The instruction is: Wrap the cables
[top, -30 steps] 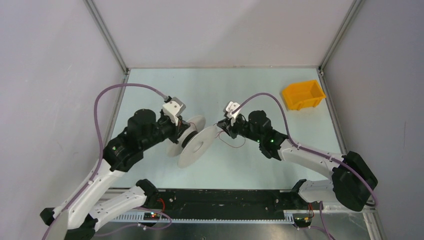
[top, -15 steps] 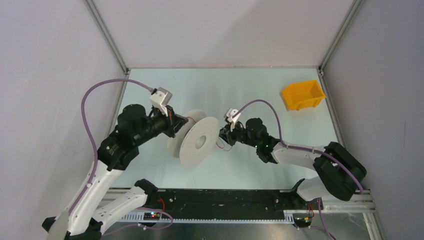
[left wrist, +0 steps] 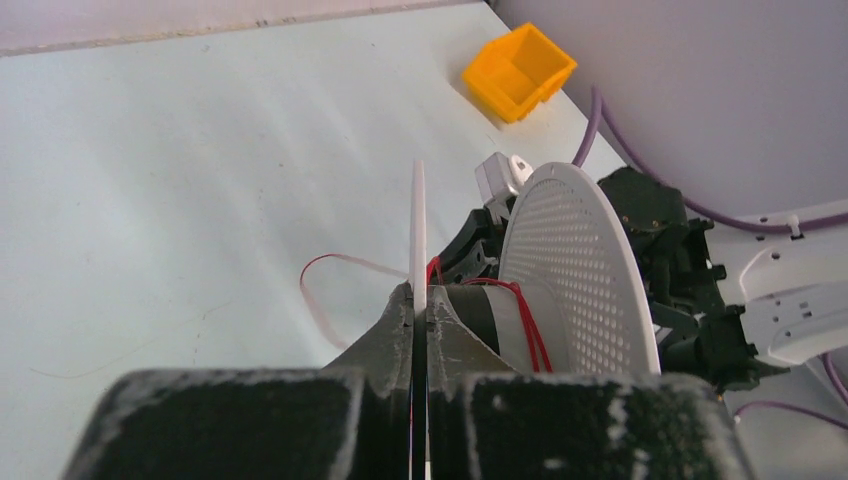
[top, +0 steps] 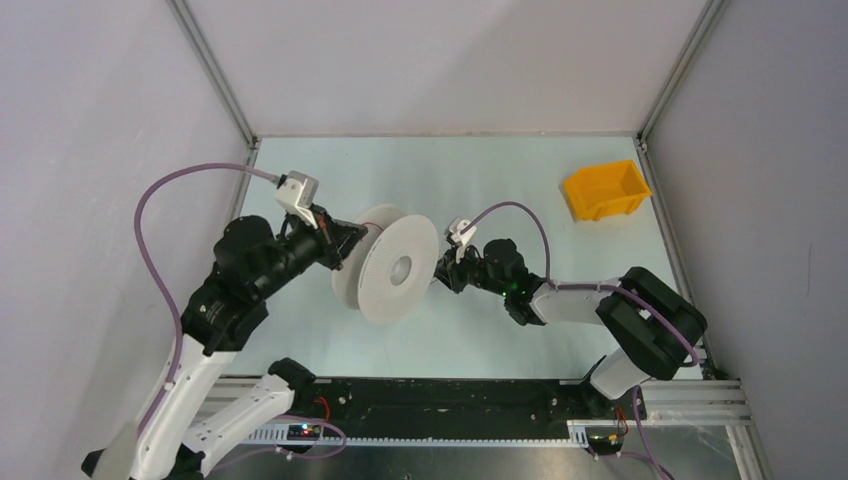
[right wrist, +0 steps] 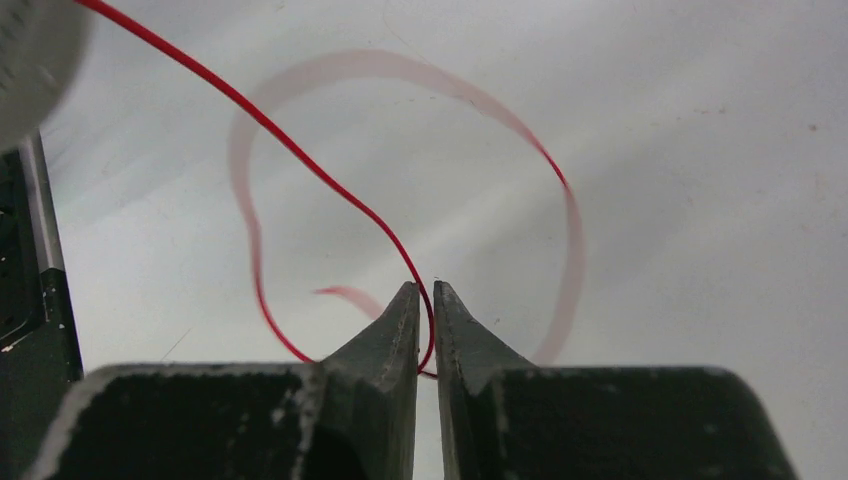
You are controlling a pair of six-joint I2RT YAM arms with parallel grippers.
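A pale grey spool (top: 392,266) is held off the table, its flanges facing the arms. My left gripper (top: 343,241) is shut on the thin edge of the near flange (left wrist: 418,225). The cable (left wrist: 524,318), a hair-fine red wire, lies in a few turns round the spool's core beside the perforated far flange (left wrist: 580,262). From the spool the cable (right wrist: 300,160) runs down between the jaws of my right gripper (right wrist: 427,292), which is nearly shut on it. A loose loop hangs blurred beyond the fingertips. My right gripper (top: 446,275) sits just right of the spool.
A yellow bin (top: 606,190) stands at the back right of the pale table; it also shows in the left wrist view as the yellow bin (left wrist: 519,70). Grey walls with metal corner posts close the space on three sides. Lilac arm cables arc above both wrists.
The left arm has risen, carrying and turning the spool. The right gripper has moved down, and less of the loose loop of cable shows from above.
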